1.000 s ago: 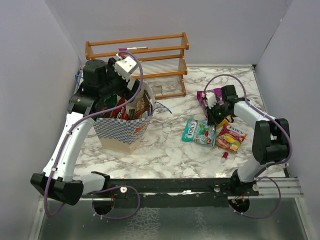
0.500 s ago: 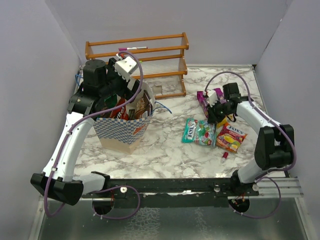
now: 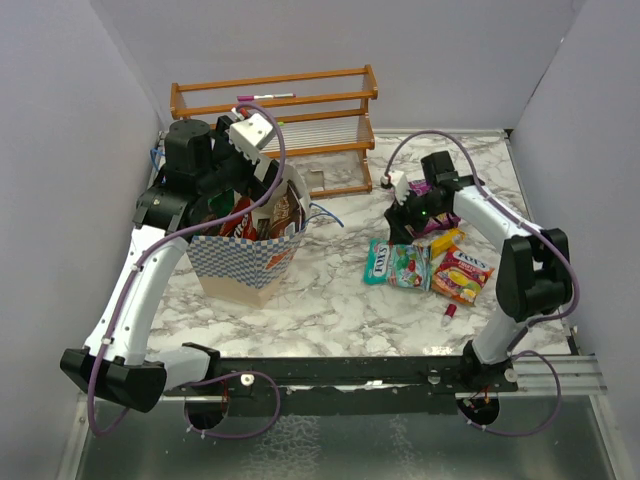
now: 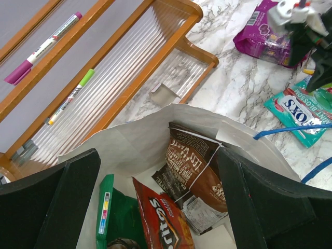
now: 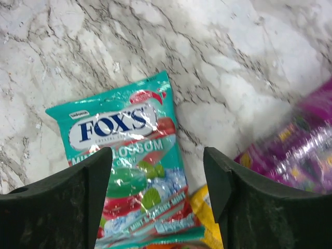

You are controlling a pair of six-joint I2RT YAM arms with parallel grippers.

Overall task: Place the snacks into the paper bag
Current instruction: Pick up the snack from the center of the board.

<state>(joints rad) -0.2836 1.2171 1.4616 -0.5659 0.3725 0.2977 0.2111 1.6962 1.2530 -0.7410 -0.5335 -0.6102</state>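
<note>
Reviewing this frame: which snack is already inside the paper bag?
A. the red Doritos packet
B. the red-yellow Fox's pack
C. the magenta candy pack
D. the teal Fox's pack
A: the left wrist view shows the red Doritos packet standing inside the paper bag, while the teal Fox's pack, the magenta candy pack and the red-yellow Fox's pack lie out on the marble table.
</note>
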